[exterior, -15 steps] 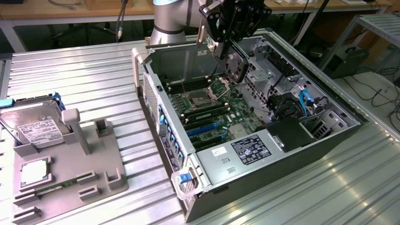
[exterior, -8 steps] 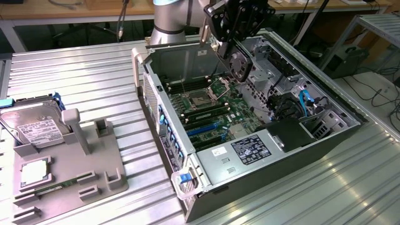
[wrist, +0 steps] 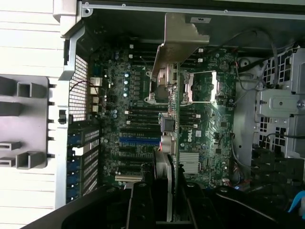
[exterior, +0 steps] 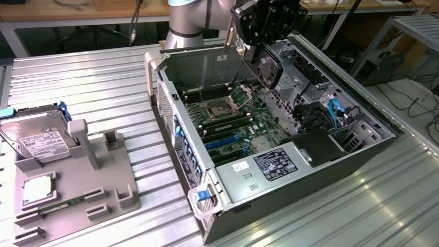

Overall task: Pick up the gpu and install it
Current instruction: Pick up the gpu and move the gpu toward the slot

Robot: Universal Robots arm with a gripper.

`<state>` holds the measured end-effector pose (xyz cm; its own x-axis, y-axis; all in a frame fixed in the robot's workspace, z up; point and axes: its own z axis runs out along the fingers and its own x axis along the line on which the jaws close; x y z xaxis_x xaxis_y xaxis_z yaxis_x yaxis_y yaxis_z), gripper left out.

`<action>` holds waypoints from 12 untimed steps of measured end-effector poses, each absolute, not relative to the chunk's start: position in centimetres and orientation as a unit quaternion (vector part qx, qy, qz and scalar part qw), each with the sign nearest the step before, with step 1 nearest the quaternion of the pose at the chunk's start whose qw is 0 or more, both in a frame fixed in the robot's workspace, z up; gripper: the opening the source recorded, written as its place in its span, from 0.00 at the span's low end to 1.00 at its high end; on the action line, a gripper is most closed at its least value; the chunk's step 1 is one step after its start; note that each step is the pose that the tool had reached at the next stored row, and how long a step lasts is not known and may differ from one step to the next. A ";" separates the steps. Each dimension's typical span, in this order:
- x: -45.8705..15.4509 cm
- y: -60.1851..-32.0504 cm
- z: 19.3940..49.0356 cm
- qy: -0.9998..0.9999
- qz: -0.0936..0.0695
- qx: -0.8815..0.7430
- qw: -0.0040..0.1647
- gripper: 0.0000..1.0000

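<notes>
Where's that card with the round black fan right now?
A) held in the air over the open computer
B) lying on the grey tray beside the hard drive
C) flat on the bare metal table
A: the gripper is clamped on the gpu, which hangs above the open computer case and its motherboard.
</notes>
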<state>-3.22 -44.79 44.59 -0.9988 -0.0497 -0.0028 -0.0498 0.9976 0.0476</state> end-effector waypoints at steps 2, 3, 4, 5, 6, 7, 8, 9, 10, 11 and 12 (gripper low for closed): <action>-3.0 -44.8 44.6 0.999 0.024 -0.025 0.001 0.27; -2.8 -44.8 44.5 0.999 0.024 -0.025 0.001 0.27; -2.7 -44.8 44.5 0.999 0.024 -0.025 0.002 0.27; -2.5 -44.8 44.5 0.999 0.024 -0.025 0.002 0.27; -2.3 -44.8 44.5 0.999 0.024 -0.025 0.002 0.27; -2.0 -44.8 44.5 0.999 0.024 -0.025 0.003 0.27; -1.7 -44.8 44.4 0.999 0.024 -0.025 0.003 0.27; -1.5 -44.8 44.4 0.999 0.024 -0.025 0.003 0.27; -1.3 -44.8 44.4 0.999 0.024 -0.025 0.003 0.27; -1.1 -44.8 44.3 0.999 0.024 -0.025 0.004 0.27; -0.8 -44.8 44.3 0.999 0.024 -0.025 0.004 0.27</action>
<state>-0.75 -44.78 44.30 -0.9987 -0.0497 -0.0100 -0.0501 0.9976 0.0472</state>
